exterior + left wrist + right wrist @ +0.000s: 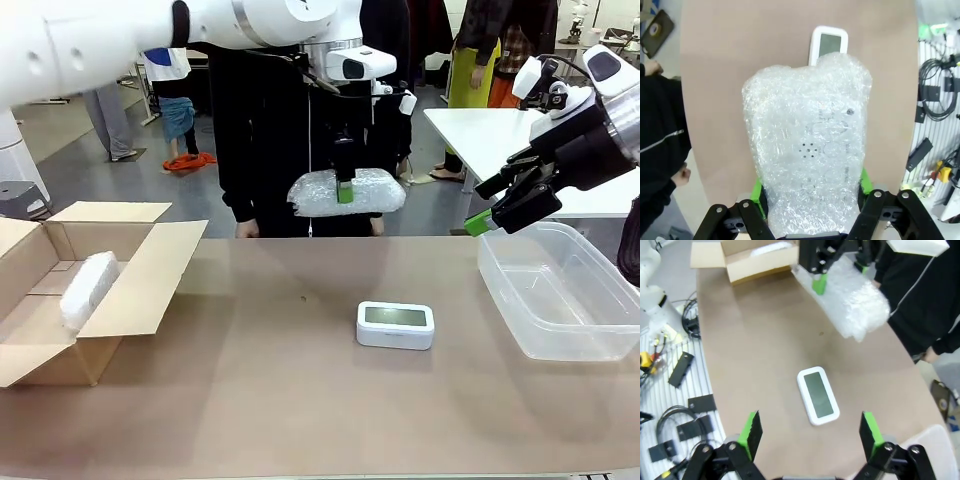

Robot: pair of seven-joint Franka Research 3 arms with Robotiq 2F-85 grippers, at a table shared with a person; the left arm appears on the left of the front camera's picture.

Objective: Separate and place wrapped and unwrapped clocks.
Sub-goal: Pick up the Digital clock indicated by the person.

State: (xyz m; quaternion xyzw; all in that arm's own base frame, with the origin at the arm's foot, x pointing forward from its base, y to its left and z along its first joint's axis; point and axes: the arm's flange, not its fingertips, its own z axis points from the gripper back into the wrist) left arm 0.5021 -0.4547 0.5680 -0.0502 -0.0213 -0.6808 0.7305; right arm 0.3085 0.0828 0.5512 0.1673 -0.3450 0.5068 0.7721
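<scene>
My left gripper (345,190) hangs high over the far middle of the table, shut on a wrapped clock (347,192), an oblong bundle in bubble wrap. The left wrist view shows that bundle (810,165) clamped between the green pads. A second wrapped clock (88,288) lies inside the open cardboard box (140,290) at the left. The unwrapped clock (396,325), white with a grey screen, lies flat on the table's middle; it also shows as the bare clock (818,395) and the white clock (828,44). My right gripper (492,212) is open, held in the air at the right, above the clear tub.
A clear plastic tub (560,290) stands at the right edge. A person in black (262,130) stands at the far side behind the held bundle. Brown table surface (250,400) lies bare in front. Cables and black parts (675,405) lie beside the table.
</scene>
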